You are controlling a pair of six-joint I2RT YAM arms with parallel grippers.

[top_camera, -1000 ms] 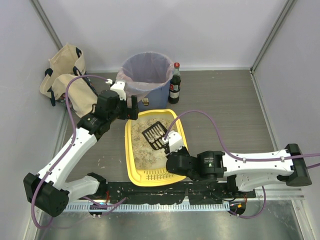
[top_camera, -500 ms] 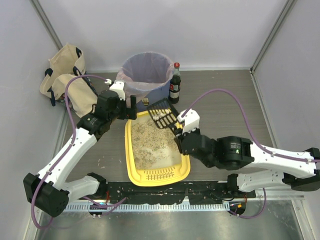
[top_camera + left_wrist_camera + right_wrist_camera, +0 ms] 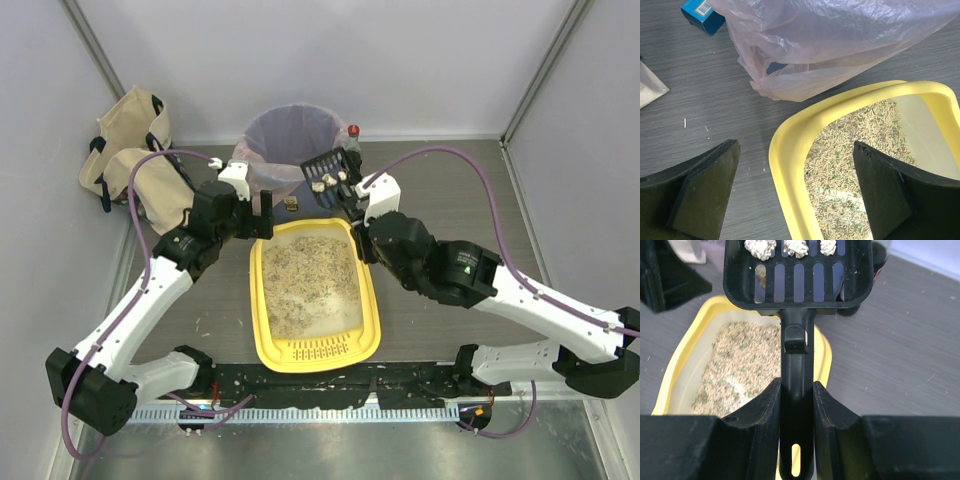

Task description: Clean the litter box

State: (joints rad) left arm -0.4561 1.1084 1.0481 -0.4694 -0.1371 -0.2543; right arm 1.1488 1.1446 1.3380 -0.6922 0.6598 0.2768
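The yellow litter box (image 3: 318, 352) lies mid-table with beige granules (image 3: 310, 275) inside and its grille at the near end. My right gripper (image 3: 357, 208) is shut on the handle (image 3: 796, 370) of a black slotted scoop (image 3: 325, 168). The scoop is held raised beyond the tray's far edge, at the rim of the blue bin (image 3: 290, 145), with three pale clumps (image 3: 760, 246) on it. My left gripper (image 3: 262, 215) is open, its jaws held well above the tray's far-left corner rim (image 3: 785, 165) without touching it.
The blue bin has a clear liner (image 3: 830, 45) hanging over its side. A dark bottle (image 3: 349, 175) stands right of the bin, partly behind the scoop. A beige tote bag (image 3: 130, 160) lies at the far left. A small blue box (image 3: 702, 15) sits by the bin.
My right arm has lifted the scoop out of the litter and carried it away from me to the bin's rim, with clumps on it. The left arm has not moved.
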